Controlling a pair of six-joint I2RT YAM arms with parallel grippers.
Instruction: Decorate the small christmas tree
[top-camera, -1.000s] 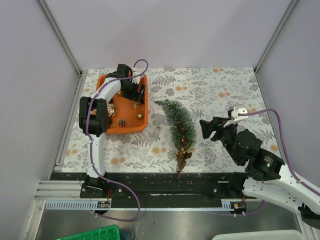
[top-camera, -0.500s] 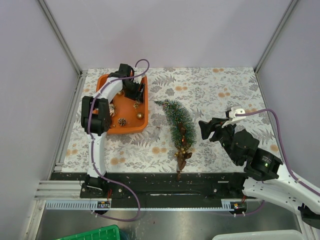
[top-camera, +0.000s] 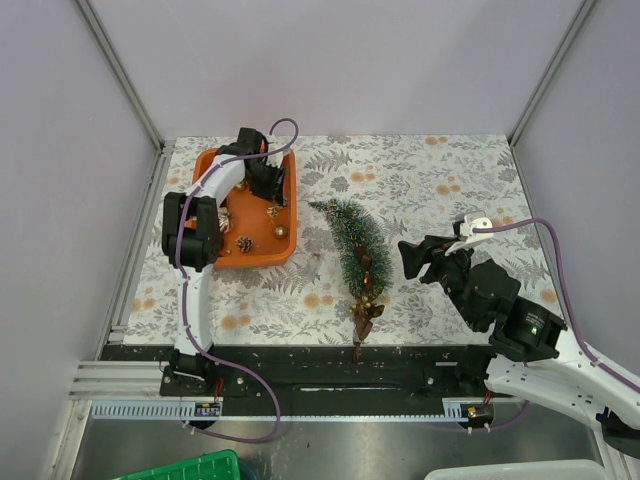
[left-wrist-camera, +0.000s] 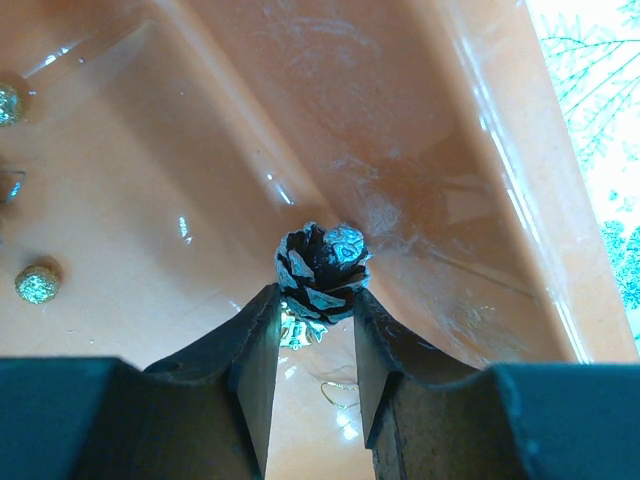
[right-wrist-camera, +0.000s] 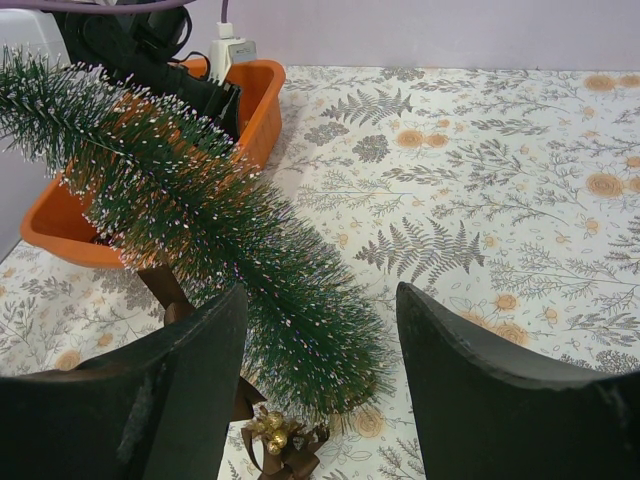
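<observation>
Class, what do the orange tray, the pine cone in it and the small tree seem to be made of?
The orange tray: likely moulded plastic, glossy, with bright glare streaks. The pine cone: seemingly real woody scales, silvery-frosted tips. The small christmas tree: probably synthetic bristles, matte green, white-tipped.

From above, we cannot see the tips of the left gripper (top-camera: 271, 186), because the arm covers them inside the orange tray (top-camera: 256, 261). Up close, the fingers (left-wrist-camera: 255, 345) hide the bottom of the pine cone (left-wrist-camera: 322, 262), so we cannot tell if they squeeze it. The tip of the small christmas tree (right-wrist-camera: 200, 225) runs off the left edge.
</observation>
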